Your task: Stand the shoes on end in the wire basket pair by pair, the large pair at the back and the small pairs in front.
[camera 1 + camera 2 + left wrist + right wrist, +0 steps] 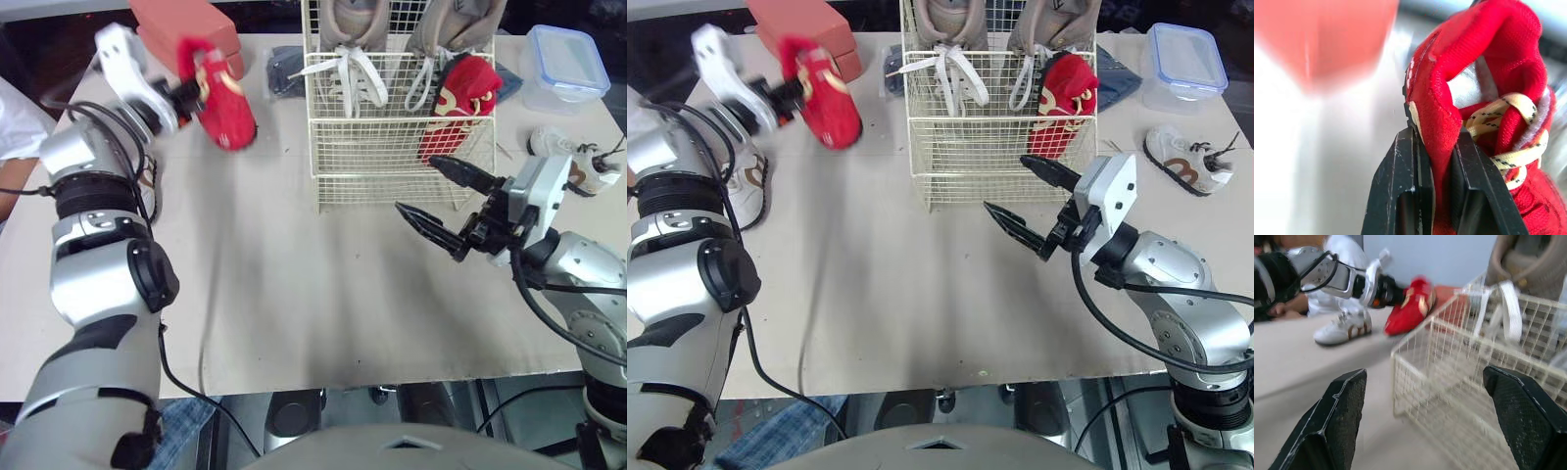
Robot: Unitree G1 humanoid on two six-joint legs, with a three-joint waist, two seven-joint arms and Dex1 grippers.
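Right gripper [414, 183] hangs at the lower right of the head view, its two black fingers spread wide apart with nothing between them. Their tips are aimed at the front left corner of the wire basket [387, 162] from in front of its right half. Around it the tan table [294, 294] spreads across the foreground. Higher on the left, the left gripper [1437, 139] is clamped on the collar of a red shoe [225, 108], which is tilted with its toe end lowest, well apart from the basket. Beneath that arm a white shoe [749, 186] lies on the table at the left edge. In the basket's front right section a second red shoe [460, 98] stands on end. Behind it, at the back, the large beige pair [353, 34] stands upright with white laces hanging over the wire. Another white shoe [578, 162] lies near the right edge, close to a clear box with a blue lid [563, 64] at the upper right. At the upper left a red box [181, 29] sits behind the held shoe.
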